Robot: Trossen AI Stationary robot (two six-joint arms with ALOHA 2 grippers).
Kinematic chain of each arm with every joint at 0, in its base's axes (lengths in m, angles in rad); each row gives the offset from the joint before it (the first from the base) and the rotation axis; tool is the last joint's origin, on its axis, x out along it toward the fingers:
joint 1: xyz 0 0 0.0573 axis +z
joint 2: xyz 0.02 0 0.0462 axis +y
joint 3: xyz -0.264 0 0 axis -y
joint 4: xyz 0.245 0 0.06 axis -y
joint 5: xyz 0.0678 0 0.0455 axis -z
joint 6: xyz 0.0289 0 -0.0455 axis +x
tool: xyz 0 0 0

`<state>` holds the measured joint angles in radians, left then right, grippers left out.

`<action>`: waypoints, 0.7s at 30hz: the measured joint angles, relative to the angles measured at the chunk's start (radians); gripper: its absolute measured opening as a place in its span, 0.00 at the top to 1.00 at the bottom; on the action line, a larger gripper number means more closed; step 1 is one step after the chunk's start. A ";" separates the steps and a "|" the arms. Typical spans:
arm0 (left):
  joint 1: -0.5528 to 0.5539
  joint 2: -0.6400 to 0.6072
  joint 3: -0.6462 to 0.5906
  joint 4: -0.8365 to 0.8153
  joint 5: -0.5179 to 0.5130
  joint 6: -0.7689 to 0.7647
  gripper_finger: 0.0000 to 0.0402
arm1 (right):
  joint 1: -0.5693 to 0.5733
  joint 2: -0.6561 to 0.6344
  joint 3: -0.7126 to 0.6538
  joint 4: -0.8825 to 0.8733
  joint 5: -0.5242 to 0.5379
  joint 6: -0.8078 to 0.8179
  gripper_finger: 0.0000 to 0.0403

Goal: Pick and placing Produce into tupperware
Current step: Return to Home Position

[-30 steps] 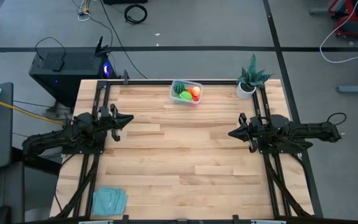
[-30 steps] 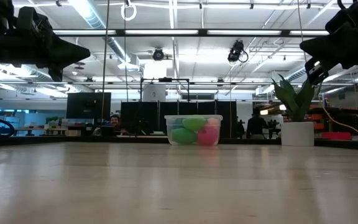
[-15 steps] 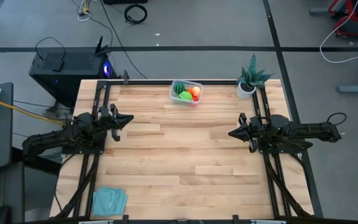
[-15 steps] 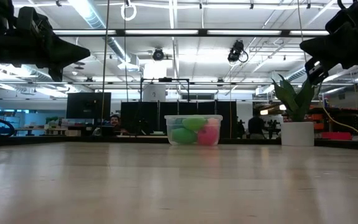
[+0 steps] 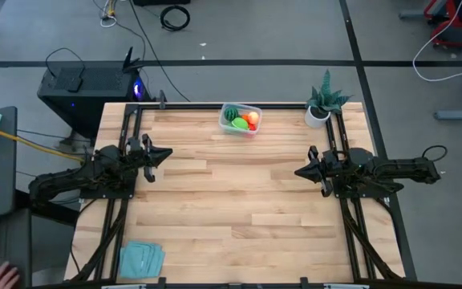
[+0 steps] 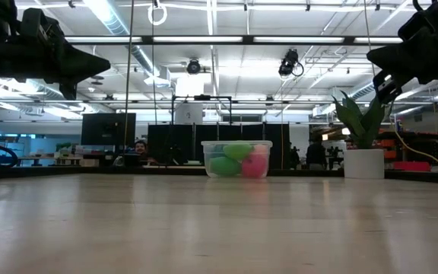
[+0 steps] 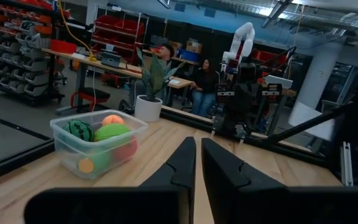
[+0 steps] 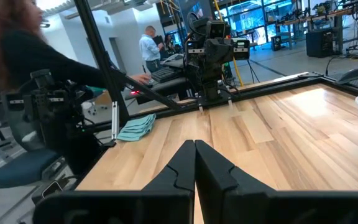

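Now, tupperware (image 5: 241, 105): at the far edge of the table (image 5: 231, 201), between the arms, near the potted plant (image 5: 322, 104).
Produce (image 5: 241, 120): green, red and orange pieces inside the tupperware.
Left gripper (image 5: 165, 153): clenched, empty, raised over the table's left side.
Right gripper (image 5: 299, 172): clenched, empty, raised over the right side.
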<state>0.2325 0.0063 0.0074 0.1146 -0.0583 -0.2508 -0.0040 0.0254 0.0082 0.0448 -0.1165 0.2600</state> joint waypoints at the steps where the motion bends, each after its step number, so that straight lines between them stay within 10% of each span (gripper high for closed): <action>1: 0.000 0.000 0.000 0.000 0.000 0.000 0.92 | 0.000 0.000 0.000 0.000 0.000 0.000 0.97; 21: 0.000 0.000 0.000 0.000 0.000 0.000 0.92 | 0.000 0.000 0.000 0.000 0.000 0.000 0.97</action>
<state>0.2325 0.0063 0.0074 0.1146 -0.0583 -0.2507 -0.0040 0.0252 0.0082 0.0452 -0.1162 0.2600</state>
